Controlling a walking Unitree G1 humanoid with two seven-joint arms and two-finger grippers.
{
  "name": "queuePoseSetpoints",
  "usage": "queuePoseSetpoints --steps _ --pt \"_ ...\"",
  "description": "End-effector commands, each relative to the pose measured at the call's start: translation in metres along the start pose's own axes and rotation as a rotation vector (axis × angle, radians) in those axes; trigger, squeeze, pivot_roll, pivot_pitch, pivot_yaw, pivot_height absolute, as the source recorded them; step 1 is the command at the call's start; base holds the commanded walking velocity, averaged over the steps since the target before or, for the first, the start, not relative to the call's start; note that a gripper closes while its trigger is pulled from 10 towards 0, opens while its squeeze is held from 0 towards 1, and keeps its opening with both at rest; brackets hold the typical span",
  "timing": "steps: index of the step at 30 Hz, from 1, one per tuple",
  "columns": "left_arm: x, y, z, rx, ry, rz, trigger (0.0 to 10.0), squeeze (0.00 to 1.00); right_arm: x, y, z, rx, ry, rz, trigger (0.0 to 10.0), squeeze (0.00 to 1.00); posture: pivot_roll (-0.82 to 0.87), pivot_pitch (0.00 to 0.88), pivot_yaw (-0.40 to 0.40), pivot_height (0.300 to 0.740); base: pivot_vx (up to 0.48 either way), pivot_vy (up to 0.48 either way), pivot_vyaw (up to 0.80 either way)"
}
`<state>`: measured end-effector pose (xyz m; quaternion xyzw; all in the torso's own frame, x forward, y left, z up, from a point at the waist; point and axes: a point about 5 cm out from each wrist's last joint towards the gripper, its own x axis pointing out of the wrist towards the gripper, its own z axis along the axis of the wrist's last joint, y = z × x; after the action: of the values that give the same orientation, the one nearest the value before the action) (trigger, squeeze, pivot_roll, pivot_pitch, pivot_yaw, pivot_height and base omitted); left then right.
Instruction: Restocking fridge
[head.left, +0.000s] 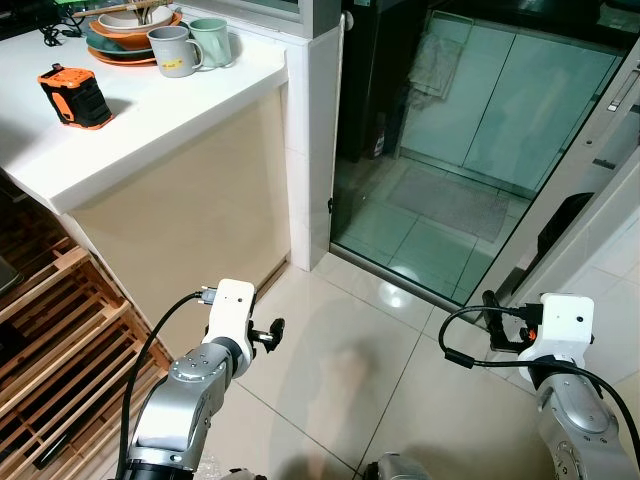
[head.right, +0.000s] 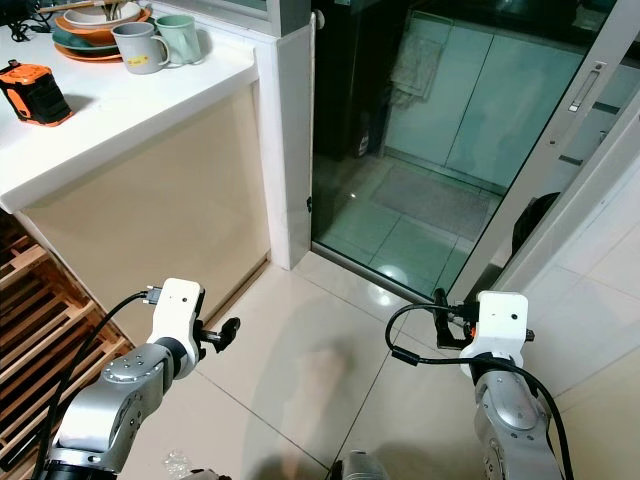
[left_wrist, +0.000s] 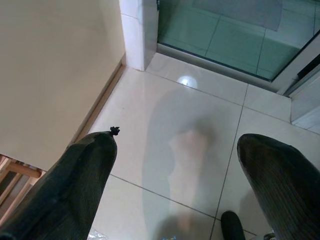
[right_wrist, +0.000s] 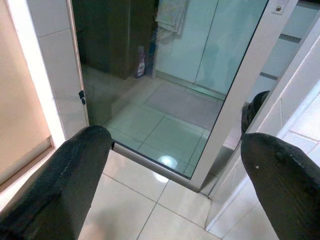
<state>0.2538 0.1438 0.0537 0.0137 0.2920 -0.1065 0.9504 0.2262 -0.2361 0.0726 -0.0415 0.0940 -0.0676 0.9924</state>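
Observation:
My left gripper (left_wrist: 177, 145) hangs low over the pale floor tiles (left_wrist: 190, 115), next to the beige counter front (left_wrist: 55, 70). Its two black fingers (left_wrist: 82, 180) stand wide apart with nothing between them. My right gripper (right_wrist: 175, 142) is also open and empty. It points at the foot of a glass sliding door (right_wrist: 165, 75) and its white frame (right_wrist: 240, 90). In the eye views, my left arm (head.left: 215, 345) and right arm (head.left: 555, 340) are both held low in front of me.
A white counter (head.left: 180, 110) on my left carries an orange and black device (head.left: 75, 95), two mugs (head.left: 190, 48) and stacked dishes (head.left: 125, 38). A white tiled pillar (head.left: 310, 140) ends it. A wooden slatted rack (head.left: 50, 330) lies low at left. A white wall (head.left: 600, 200) stands at right.

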Motion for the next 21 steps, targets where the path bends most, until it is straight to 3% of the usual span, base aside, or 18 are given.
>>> queuePoseSetpoints --steps 1,10,11,12,14,17,21 --pt "0.009 0.033 0.062 -0.104 -0.376 0.178 10.0 0.00 0.061 0.099 0.029 0.400 0.067 0.321 10.0 0.00 -0.11 0.022 0.032 0.706 0.000 0.000 0.00" --pt "0.009 0.033 0.062 -0.104 -0.376 0.178 10.0 0.00 0.061 0.099 0.029 0.400 0.067 0.321 10.0 0.00 -0.11 0.022 0.032 0.706 0.000 0.000 0.00" --pt "0.014 0.040 0.060 -0.118 -0.379 0.150 10.0 0.00 0.064 0.098 0.027 0.259 0.035 0.254 10.0 0.00 -0.12 0.000 0.071 0.706 0.000 0.000 0.00" --pt "0.014 0.040 0.060 -0.118 -0.379 0.150 10.0 0.00 0.064 0.098 0.027 0.259 0.035 0.254 10.0 0.00 -0.12 0.000 0.071 0.706 0.000 0.000 0.00" --pt "0.021 0.040 0.055 -0.123 -0.338 0.123 10.0 0.00 0.061 0.101 0.019 0.161 0.019 0.190 10.0 0.00 -0.11 0.000 0.062 0.706 0.000 0.000 0.00" --pt "0.022 0.038 0.053 -0.124 -0.331 0.129 10.0 0.00 0.060 0.100 0.016 0.155 0.025 0.178 10.0 0.00 -0.11 0.000 0.043 0.706 0.000 0.000 0.00" --pt "0.013 0.045 0.058 -0.083 -0.411 0.151 10.0 0.00 0.057 0.098 0.015 0.140 0.028 0.210 10.0 0.00 -0.10 0.000 0.023 0.706 0.000 0.000 0.00"
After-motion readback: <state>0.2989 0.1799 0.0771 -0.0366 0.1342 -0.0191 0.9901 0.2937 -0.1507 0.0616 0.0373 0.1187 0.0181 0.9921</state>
